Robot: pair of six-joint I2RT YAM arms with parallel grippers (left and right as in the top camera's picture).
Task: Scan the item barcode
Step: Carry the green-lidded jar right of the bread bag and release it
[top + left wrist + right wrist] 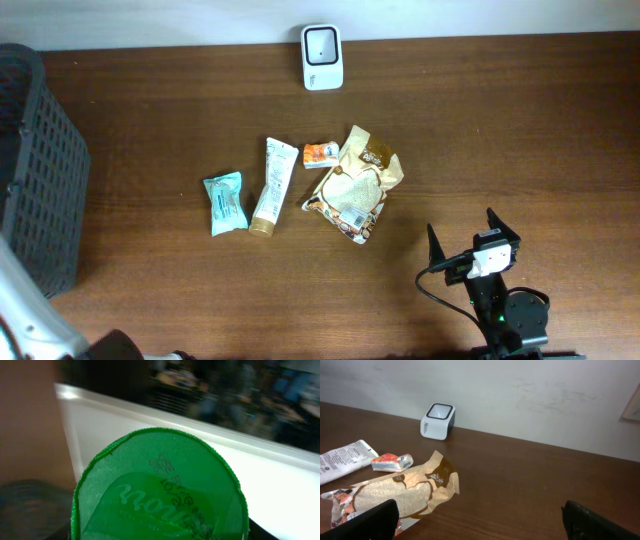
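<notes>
A round green packet (pixel 159 487) with pale lettering fills the lower half of the left wrist view. It is held up close to the camera in my left gripper, whose fingers it hides. Only part of the left arm (pixel 30 322) shows in the overhead view, at the bottom left corner. The white barcode scanner (pixel 322 57) with a dark window stands at the table's far edge, and also shows as the scanner (pixel 438 421) from the right wrist. My right gripper (pixel 465 236) hovers open and empty at the front right, its jaws wide apart (pixel 485 525).
In the middle of the table lie a teal packet (pixel 225 203), a white tube (pixel 273 186), a small orange packet (pixel 321 154) and a brown snack bag (pixel 353 183). A dark mesh basket (pixel 35 170) stands at the left edge.
</notes>
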